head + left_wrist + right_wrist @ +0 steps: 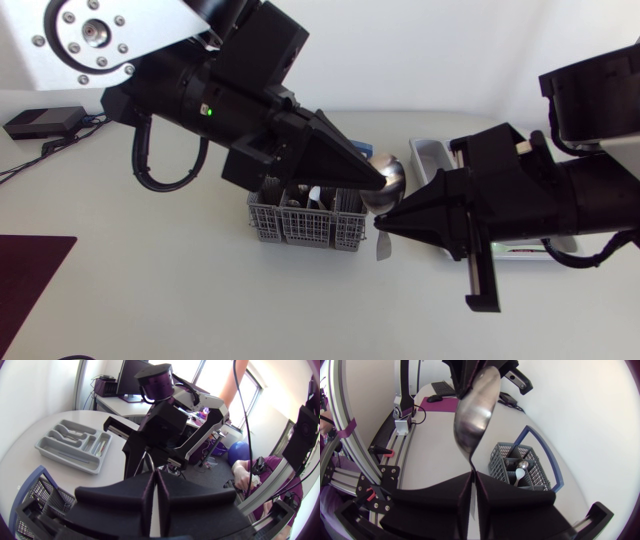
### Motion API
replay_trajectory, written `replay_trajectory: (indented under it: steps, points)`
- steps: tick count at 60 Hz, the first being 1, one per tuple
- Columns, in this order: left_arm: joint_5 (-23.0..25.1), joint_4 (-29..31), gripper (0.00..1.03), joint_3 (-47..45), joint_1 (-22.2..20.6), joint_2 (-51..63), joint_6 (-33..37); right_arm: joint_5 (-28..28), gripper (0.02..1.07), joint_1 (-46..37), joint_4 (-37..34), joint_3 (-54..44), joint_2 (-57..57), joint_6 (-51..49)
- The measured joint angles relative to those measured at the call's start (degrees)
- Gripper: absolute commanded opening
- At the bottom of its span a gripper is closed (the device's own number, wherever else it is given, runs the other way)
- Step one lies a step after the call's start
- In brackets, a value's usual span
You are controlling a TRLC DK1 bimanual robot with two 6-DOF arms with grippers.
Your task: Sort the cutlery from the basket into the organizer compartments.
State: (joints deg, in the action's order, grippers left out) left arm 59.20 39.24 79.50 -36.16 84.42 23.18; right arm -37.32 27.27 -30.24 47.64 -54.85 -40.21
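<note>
Handover step, by the look of it. The spoon [392,174] is hanging over the basket's [300,228] 2 o'clock corner. The right gripper [382,224] is clamping its handle. The left gripper [378,183], fingers pressed together, is meeting the bowl; whether it is pinching it, cannot tell. The organizer [430,150] is lying at the basket's 3 o'clock. The next move is likely calling for the left to clear off, the right then carrying the spoon to a free compartment.

The right arm [560,200] covers most of the organizer [428,152] from above; only parts of it show. The spoon [390,178] handle pokes out below the right pincer [472,476]. Whether the left pincer [378,183] touches its bowl is unclear. The left wrist view's edge cuts the basket [32,494].
</note>
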Motion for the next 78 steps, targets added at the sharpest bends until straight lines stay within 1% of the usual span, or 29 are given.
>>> replay_trajectory:
  steps: [2,10,11,15,16,23,27,29,34,39,43,46,54,59,66,72,78]
  points:
    - [0.0,0.0,0.33,0.0,0.1,0.0,0.0,0.3,0.08,0.3,0.0,0.0,0.1,0.0]
    - [-0.1,-0.2,0.58,0.9,0.9,0.0,-0.6,1.6,0.08,1.7,-0.1,-1.0,0.1,0.1]
    - [-0.1,-0.3,0.63,1.2,1.1,0.0,-0.7,1.7,0.08,1.8,-0.2,-1.2,0.1,0.2]
    - [-0.1,-1.7,0.68,2.8,2.1,0.0,-2.4,3.0,0.08,2.4,-0.3,-2.5,0.1,0.2]
    - [-0.1,-3.3,0.7,3.6,2.7,0.0,-4.0,3.8,0.08,2.7,-0.3,-3.1,0.1,0.2]
    - [-0.9,-13.2,0.7,4.7,6.2,0.0,-12.5,7.2,0.08,2.5,-0.5,-4.0,0.1,0.2]
    - [-3.0,-18.6,0.7,4.8,9.0,0.0,-17.8,9.0,0.08,1.3,-0.5,-4.0,0.1,0.2]
    - [-5.1,-20.3,0.7,4.8,10.4,0.0,-19.8,10.0,0.08,0.0,-0.4,-4.0,-0.1,0.2]
    - [-9.9,-21.5,0.69,4.9,13.0,-0.1,-22.3,11.8,0.08,-4.4,-0.4,-4.0,-1.1,0.2]
    - [-16.5,-20.8,0.68,4.9,14.0,-0.1,-22.3,13.1,0.08,-9.5,-0.4,-3.6,-2.9,0.9]
    - [-22.5,-20.2,0.68,4.2,13.7,-0.2,-20.2,14.0,0.08,-13.7,-0.3,-2.3,-5.0,1.6]
    - [-28.2,-20.1,0.67,2.6,13.0,-0.5,-18.1,15.7,0.08,-16.5,0.8,-1.0,-6.4,2.7]
    - [-37.2,-19.8,0.66,-2.4,11.5,-0.8,-13.9,20.7,0.08,-21.0,2.8,3.5,-10.6,6.4]
    - [-41.2,-19.6,0.65,-5.2,10.4,-0.8,-12.2,26.3,0.08,-22.5,6.0,6.3,-13.9,9.1]
    - [-47.1,-19.6,0.65,-7.8,7.8,-1.2,-10.4,34.2,0.08,-23.4,9.5,9.9,-19.2,12.5]
    - [-52.5,-19.8,0.65,-9.3,5.0,-1.8,-9.1,38.2,0.08,-24.3,10.1,14.1,-25.3,15.3]
    - [-55.6,-19.8,0.65,-10.3,3.2,-2.0,-8.2,42.2,0.08,-25.4,10.8,18.3,-32.0,17.9]
